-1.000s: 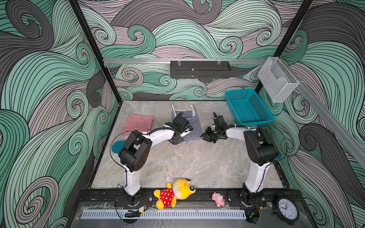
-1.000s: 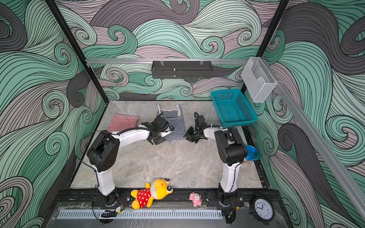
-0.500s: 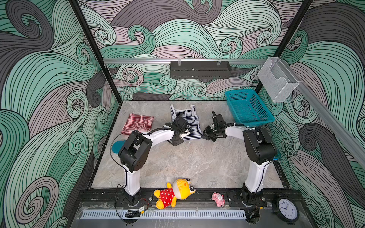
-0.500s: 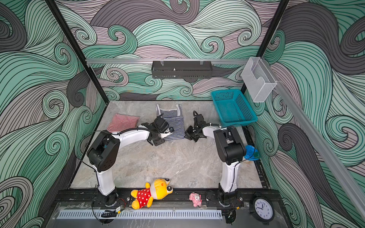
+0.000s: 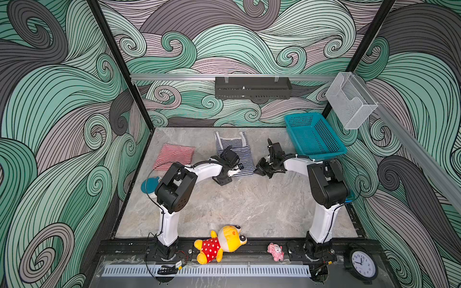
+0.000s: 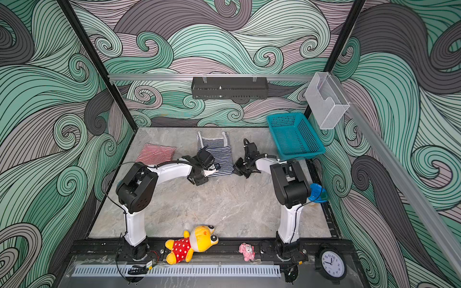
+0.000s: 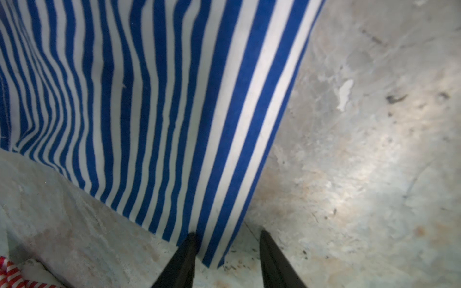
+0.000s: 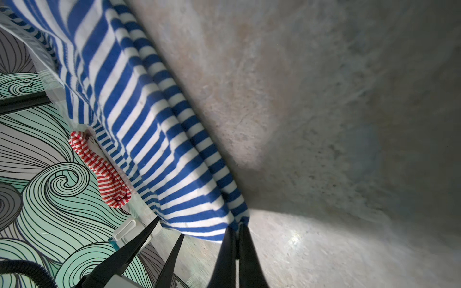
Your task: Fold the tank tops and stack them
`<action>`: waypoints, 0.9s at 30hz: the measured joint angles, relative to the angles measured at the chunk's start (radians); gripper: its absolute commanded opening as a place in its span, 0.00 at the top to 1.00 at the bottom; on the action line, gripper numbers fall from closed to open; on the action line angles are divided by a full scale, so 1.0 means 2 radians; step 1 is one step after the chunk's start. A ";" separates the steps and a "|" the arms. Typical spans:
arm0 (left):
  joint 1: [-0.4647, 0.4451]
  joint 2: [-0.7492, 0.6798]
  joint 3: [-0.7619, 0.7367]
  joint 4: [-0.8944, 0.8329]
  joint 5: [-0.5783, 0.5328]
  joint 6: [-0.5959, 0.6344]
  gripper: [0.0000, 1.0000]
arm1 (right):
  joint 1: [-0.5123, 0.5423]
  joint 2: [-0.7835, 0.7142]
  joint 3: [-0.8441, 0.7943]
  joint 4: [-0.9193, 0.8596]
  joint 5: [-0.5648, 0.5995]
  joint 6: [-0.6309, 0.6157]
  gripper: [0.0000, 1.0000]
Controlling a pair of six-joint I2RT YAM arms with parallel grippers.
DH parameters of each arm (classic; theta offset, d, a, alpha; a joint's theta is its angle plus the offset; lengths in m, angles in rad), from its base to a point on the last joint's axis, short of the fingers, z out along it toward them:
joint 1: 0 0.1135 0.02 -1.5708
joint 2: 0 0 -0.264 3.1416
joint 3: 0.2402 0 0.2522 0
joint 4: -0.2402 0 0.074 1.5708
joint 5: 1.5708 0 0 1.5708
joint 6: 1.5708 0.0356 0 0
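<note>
The navy-and-white tank top [image 5: 234,149] [image 6: 216,148] lies flat at the back middle of the table, straps pointing to the rear wall. The red-and-white tank top [image 5: 174,155] [image 6: 156,154] lies folded to its left. My left gripper [image 7: 228,233] [image 5: 239,167] is open at the navy top's near left hem corner, which lies between the fingertips [image 7: 192,237]. My right gripper [image 8: 237,225] [image 5: 258,169] is shut on the near right hem corner of the navy top [image 8: 159,139]. In the right wrist view the left gripper's fingers [image 8: 152,224] and the red top [image 8: 107,174] also show.
A teal basket [image 5: 314,134] stands at the back right. On the front rail lie a yellow plush toy in a red dotted dress [image 5: 219,244], a small pink toy [image 5: 275,251] and a clock [image 5: 361,261]. Blue dishes sit outside the arms [image 5: 147,185] [image 6: 318,193].
My right gripper has closed on the navy top's hem corner. My left gripper's jaws have narrowed around the other corner. Both arms shifted slightly toward the hem.
</note>
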 measured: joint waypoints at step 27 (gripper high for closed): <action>0.034 0.023 0.035 -0.032 0.052 0.011 0.98 | -0.002 -0.020 0.014 -0.014 -0.002 -0.005 1.00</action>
